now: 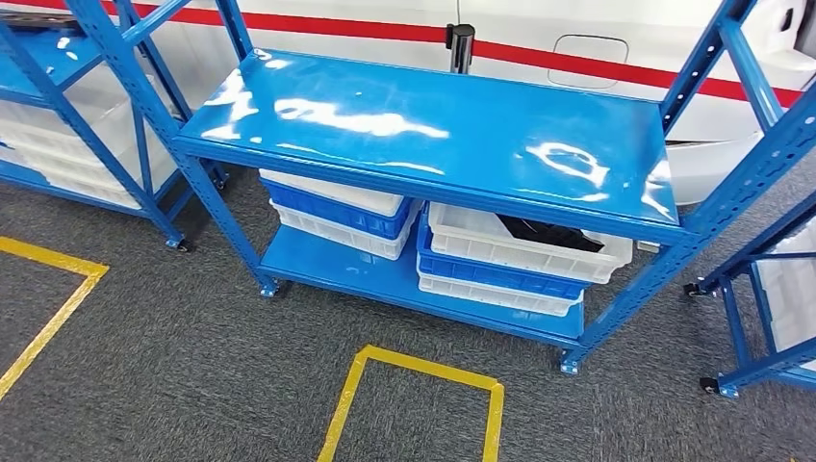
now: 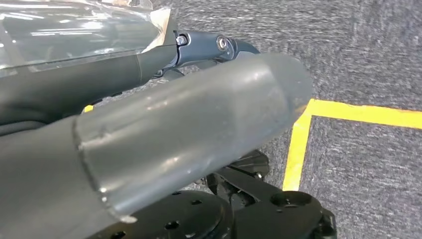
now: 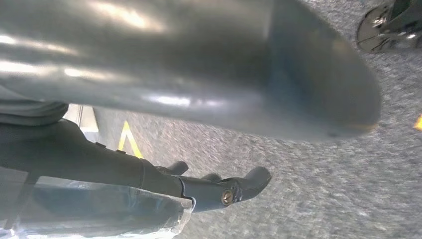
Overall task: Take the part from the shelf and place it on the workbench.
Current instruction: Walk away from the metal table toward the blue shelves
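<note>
A blue metal shelf unit with a glossy top board is standing on grey speckled carpet, and everything else is lying around it. On the unit's lower board, 2 stacks of white and blue plastic crates are sitting side by side. The right stack's top white crate is holding a flat black part, which is lying partly hidden under the top board. The left stack of crates is sitting beside it, further under the top board. A yellow tape square outline is marking the carpet just in front of the unit, and another yellow tape line is running off to the unit's left. More blue racks are standing on both sides of the unit.

In the left wrist view, the left hand is hanging over the carpet with its thick grey thumb and dark fingers extended and nothing between them. In the right wrist view, the right hand is hanging over the carpet likewise, fingers stretched out and holding nothing.
</note>
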Tool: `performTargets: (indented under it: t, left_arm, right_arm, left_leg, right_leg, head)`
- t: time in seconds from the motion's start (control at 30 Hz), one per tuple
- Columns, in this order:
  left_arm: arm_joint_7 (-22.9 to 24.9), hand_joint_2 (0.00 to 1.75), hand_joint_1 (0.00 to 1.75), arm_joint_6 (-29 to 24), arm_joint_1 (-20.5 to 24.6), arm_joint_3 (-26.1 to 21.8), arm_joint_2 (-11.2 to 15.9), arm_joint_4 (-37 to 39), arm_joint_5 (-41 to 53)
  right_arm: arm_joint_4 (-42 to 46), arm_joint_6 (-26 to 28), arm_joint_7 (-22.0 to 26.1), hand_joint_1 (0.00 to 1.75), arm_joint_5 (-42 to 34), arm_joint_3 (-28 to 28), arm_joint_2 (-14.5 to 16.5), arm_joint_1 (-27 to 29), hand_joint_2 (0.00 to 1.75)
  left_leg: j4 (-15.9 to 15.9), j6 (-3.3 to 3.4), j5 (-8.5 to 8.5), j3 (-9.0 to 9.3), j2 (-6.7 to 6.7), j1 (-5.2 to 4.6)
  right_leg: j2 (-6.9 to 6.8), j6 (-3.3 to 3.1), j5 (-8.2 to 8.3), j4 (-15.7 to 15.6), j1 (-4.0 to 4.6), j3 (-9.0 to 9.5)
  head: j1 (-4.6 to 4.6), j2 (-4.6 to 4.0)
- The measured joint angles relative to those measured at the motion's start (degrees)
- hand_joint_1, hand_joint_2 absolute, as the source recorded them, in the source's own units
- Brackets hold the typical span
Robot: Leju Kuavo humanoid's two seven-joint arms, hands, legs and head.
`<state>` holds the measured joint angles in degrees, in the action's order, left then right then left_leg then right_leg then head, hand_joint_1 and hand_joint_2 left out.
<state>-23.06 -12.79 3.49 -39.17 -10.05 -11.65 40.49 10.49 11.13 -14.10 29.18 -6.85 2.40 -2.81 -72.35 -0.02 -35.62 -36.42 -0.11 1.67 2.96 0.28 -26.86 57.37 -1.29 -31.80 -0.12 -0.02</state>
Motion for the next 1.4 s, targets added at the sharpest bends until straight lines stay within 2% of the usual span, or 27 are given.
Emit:
performTargets:
  t: [0.03, 0.1, 0.17, 0.23, 0.3, 0.37, 0.43, 0.47, 0.5, 0.53, 0.57, 0.6, 0.63, 0.67, 0.73, 0.77, 0.83, 0.87, 0.9, 0.93, 0.97, 1.0, 1.03, 1.1, 1.17, 1.27, 1.4]
  left_arm:
    - [0.00, 0.00, 0.00, 0.00, -0.01, 0.00, 0.00, 0.00, -0.04]
    - [0.00, 0.00, 0.00, 0.00, -0.01, -0.02, 0.07, 0.01, -0.10]
    - [0.00, 0.00, 0.00, 0.00, 0.07, -0.07, 0.14, 0.02, -0.11]
    - [-0.01, 0.00, 0.00, 0.03, 0.23, -0.09, 0.13, 0.02, -0.10]
    - [-0.06, 0.00, 0.00, 0.10, 0.31, -0.10, 0.08, 0.02, -0.11]
    - [-0.10, 0.00, 0.00, 0.15, 0.21, -0.19, 0.10, 0.02, -0.16]
    - [-0.03, 0.00, 0.00, 0.15, 0.07, -0.32, 0.19, 0.02, -0.23]
    - [0.02, 0.00, 0.00, 0.15, 0.05, -0.40, 0.21, 0.02, -0.29]
    - [0.07, 0.00, 0.00, 0.15, 0.06, -0.52, 0.23, 0.02, -0.40]
    - [0.10, 0.00, 0.00, 0.15, 0.08, -0.66, 0.23, 0.02, -0.54]
    - [0.09, 0.00, 0.00, 0.15, 0.11, -0.80, 0.23, 0.02, -0.68]
    - [0.07, 0.00, 0.00, 0.15, 0.12, -0.93, 0.25, 0.02, -0.80]
    - [0.01, 0.00, 0.00, 0.13, 0.13, -1.05, 0.27, 0.03, -0.88]
    - [-0.07, 0.00, 0.00, 0.09, 0.17, -1.16, 0.30, 0.03, -0.97]
    - [-0.22, 0.00, 0.00, 0.03, 0.34, -1.36, 0.33, 0.04, -1.23]
    - [-0.27, 0.00, 0.00, 0.02, 0.43, -1.43, 0.34, 0.04, -1.37]
    - [-0.40, 0.87, 0.00, 0.07, 0.39, -1.62, 0.36, 0.05, -1.64]
    - [-0.46, 1.31, 0.00, 0.11, 0.28, -1.73, 0.37, 0.06, -1.76]
    - [-0.51, 1.75, 0.00, 0.16, 0.10, -1.86, 0.37, 0.08, -1.85]
    - [-0.54, 1.75, 0.00, 0.20, -0.09, -1.98, 0.37, 0.11, -1.90]
    - [-0.56, 1.75, 0.00, 0.21, -0.26, -2.13, 0.37, 0.14, -1.91]
    - [-0.59, 1.75, 0.00, 0.21, -0.40, -2.28, 0.38, 0.16, -1.91]
    - [-0.63, 1.75, 0.00, 0.17, -0.47, -2.40, 0.38, 0.16, -1.91]
    - [-0.74, 1.75, 0.00, 0.07, -0.45, -2.55, 0.40, 0.16, -1.91]
    - [-0.87, 1.75, 0.00, 0.02, -0.35, -2.63, 0.39, 0.16, -1.91]
    - [-0.94, 1.75, 0.00, 0.02, -0.40, -2.65, 0.36, 0.17, -1.91]
    - [-0.96, 1.75, 0.00, -0.04, -0.37, -2.69, 0.39, 0.17, -1.91]
  right_arm:
    - [0.00, 0.00, 0.00, 0.00, 0.01, -0.01, -0.01, 0.02, 0.00]
    - [0.00, 0.00, 0.00, 0.00, 0.02, -0.01, 0.07, -0.04, 0.00]
    - [0.00, 0.00, 0.01, 0.00, 0.02, -0.01, 0.16, -0.11, 0.00]
    - [0.00, 0.00, 0.02, 0.00, 0.02, -0.02, 0.15, 0.04, 0.00]
    - [0.00, 0.00, 0.02, 0.00, 0.01, -0.03, 0.10, 0.14, 0.00]
    - [-0.01, 0.00, 0.00, 0.00, 0.00, -0.03, 0.09, 0.02, 0.00]
    - [-0.01, 0.00, -0.02, 0.00, 0.00, -0.04, 0.12, -0.04, 0.00]
    - [-0.02, 0.00, -0.05, 0.00, 0.01, -0.04, 0.13, 0.02, 0.00]
    - [-0.02, 0.00, -0.08, 0.00, 0.02, -0.05, 0.13, 0.10, 0.00]
    - [-0.02, 0.01, -0.10, 0.00, 0.07, -0.05, 0.10, 0.16, 0.00]
    - [-0.01, 0.02, -0.09, 0.00, 0.14, -0.05, 0.08, 0.18, 0.00]
    - [0.00, 0.04, -0.01, 0.00, 0.22, -0.05, 0.10, 0.09, 0.00]
    - [0.01, 0.11, 0.18, 0.00, 0.34, -0.05, 0.12, 0.03, 0.00]
    - [0.02, 0.28, 0.43, 0.00, 0.49, -0.05, 0.16, -0.01, 0.00]
    - [0.02, 0.99, 0.82, 0.00, 0.92, -0.05, 0.20, 0.05, 0.00]
    - [0.02, 1.41, 0.89, 0.00, 1.14, -0.05, 0.21, 0.08, 0.00]
    - [0.02, 2.04, 0.89, 0.00, 1.49, -0.06, 0.25, 0.00, 0.00]
    - [0.02, 2.21, 0.88, 0.00, 1.64, -0.06, 0.28, -0.06, 0.00]
    - [0.02, 2.29, 0.87, 0.00, 1.80, -0.05, 0.32, -0.11, 0.00]
    - [0.02, 2.30, 0.87, 0.00, 1.91, -0.05, 0.38, -0.10, 0.44]
    - [0.02, 2.29, 0.87, 0.00, 1.99, -0.05, 0.40, -0.07, 0.87]
    - [0.02, 2.29, 0.87, 0.00, 2.08, -0.05, 0.41, -0.04, 1.31]
    - [0.02, 2.29, 0.85, 0.00, 2.16, -0.05, 0.40, -0.03, 1.75]
    - [0.02, 2.26, 0.78, 0.00, 2.35, -0.05, 0.39, -0.07, 1.75]
    - [0.02, 2.20, 0.69, 0.00, 2.48, -0.05, 0.38, -0.12, 1.75]
    - [0.02, 2.15, 0.62, 0.00, 2.52, -0.05, 0.31, -0.04, 1.75]
    - [0.02, 2.15, 0.60, 0.00, 2.57, -0.05, 0.31, -0.08, 1.75]
  left_leg:
    - [3.48, 0.39, 2.28, 1.55, -0.58, -0.02]
    - [11.19, 1.16, 5.85, 5.06, -3.05, -0.05]
    - [14.38, 1.48, 6.65, 6.46, -4.36, -0.30]
    - [14.97, 1.81, 7.01, 6.59, -3.19, -0.53]
    - [15.99, 2.48, 7.74, 6.81, -1.74, -0.53]
    - [16.54, 2.86, 8.14, 6.79, -0.04, -0.66]
    - [16.52, 2.92, 8.18, 6.56, 1.80, -0.85]
    - [16.51, 2.90, 8.17, 6.51, 2.69, -0.89]
    - [16.48, 2.86, 8.15, 6.52, 3.46, -0.90]
    - [16.44, 2.77, 8.09, 6.57, 4.20, -0.89]
    - [16.34, 2.59, 7.98, 6.66, 4.87, -0.91]
    - [16.21, 2.26, 7.77, 6.66, 5.41, -1.06]
    - [16.07, 1.86, 7.55, 6.71, 5.91, -1.21]
    - [15.96, 1.47, 7.36, 6.78, 6.34, -1.36]
    - [15.96, 0.82, 7.13, 7.11, 7.08, -1.34]
    - [15.71, 0.44, 6.78, 7.18, 6.65, -1.14]
    - [12.72, -0.24, 4.26, 6.11, 3.81, -0.71]
    - [9.49, -0.46, 2.17, 4.69, 1.98, -0.56]
    - [5.40, -0.52, -0.02, 2.82, 0.82, -0.52]
    - [1.71, -0.55, -1.54, 1.06, 0.36, -0.51]
    - [-0.52, -0.53, -1.97, -0.08, 0.21, -0.52]
    - [-0.56, -0.43, -1.15, -0.24, 0.18, -0.51]
    - [1.82, -0.28, 0.74, 0.74, 0.18, -0.51]
    - [9.85, 0.18, 4.98, 4.29, 0.08, -0.58]
    - [14.75, 0.48, 6.78, 6.31, -0.02, -0.77]
    - [15.35, 0.53, 6.85, 6.36, 0.00, -1.27]
    - [15.29, 1.20, 7.01, 6.17, 0.00, -2.03]
  right_leg:
    - [0.87, 0.02, 0.01, 0.01, 0.08, 0.11]
    - [2.42, 0.20, 0.11, 0.06, 0.30, 0.18]
    - [3.59, 0.67, 0.37, 0.07, 0.34, -0.18]
    - [4.34, 1.34, 0.71, -0.08, 0.22, -0.81]
    - [2.20, 1.53, -0.22, 1.47, 0.36, -2.03]
    - [-1.10, 1.13, -3.46, 7.41, 0.46, -5.07]
    - [-2.15, 1.14, -6.52, 14.72, 0.33, -8.49]
    - [-2.31, 1.52, -6.92, 16.27, 0.23, -9.01]
    - [-2.54, 2.08, -6.36, 15.32, 0.14, -8.21]
    - [-3.04, 2.69, -5.13, 12.13, 0.05, -6.23]
    - [-4.30, 3.13, -3.68, 7.48, -0.02, -3.51]
    - [-5.78, 3.26, -2.40, 3.52, 0.03, -1.11]
    - [-6.85, 3.05, -1.50, 0.77, 0.17, 0.47]
    - [-7.58, 2.65, -1.06, -0.51, 0.33, 1.20]
    - [-6.84, 1.81, -0.85, -0.50, 0.39, 0.87]
    - [-6.45, 1.48, -0.80, -0.57, 0.10, 0.91]
    - [-5.71, 0.55, -0.54, -0.73, -0.41, 1.01]
    - [-5.37, 0.20, -0.43, -0.72, -0.44, 1.00]
    - [-4.99, -0.11, -0.32, -0.70, -0.28, 0.87]
    - [-4.57, -0.20, -0.26, -0.68, -0.13, 0.77]
    - [-4.15, -0.24, -0.23, -0.66, 0.00, 0.74]
    - [-3.75, -0.27, -0.21, -0.65, 0.08, 0.78]
    - [-3.41, -0.26, -0.21, -0.64, 0.10, 0.88]
    - [-2.86, -0.19, -0.24, -0.61, 0.25, 1.05]
    - [-2.59, -0.01, -0.41, -0.46, 0.74, 0.88]
    - [-2.54, 0.39, -0.63, -0.28, 1.29, 0.23]
    - [-2.53, 1.18, -0.32, -0.33, 1.02, 0.30]
  head:
    - [-0.01, 0.00]
    - [0.03, 0.00]
    - [0.03, 0.00]
    - [0.02, 0.00]
    - [0.20, 0.00]
    - [0.47, 0.00]
    - [0.59, 0.00]
    - [0.58, 0.00]
    - [0.60, 0.00]
    - [0.61, 0.00]
    - [0.63, 0.00]
    - [0.66, 0.00]
    - [0.58, 0.00]
    - [0.47, 0.00]
    - [0.24, 0.00]
    - [0.20, 0.00]
    - [0.10, 0.00]
    - [0.02, 0.00]
    - [-0.02, 0.00]
    - [-0.01, 0.00]
    - [-0.03, 0.00]
    - [-0.02, 0.00]
    - [-0.03, 0.00]
    - [-0.05, 0.00]
    - [-0.01, 0.00]
    - [0.05, 0.00]
    - [0.02, 0.00]
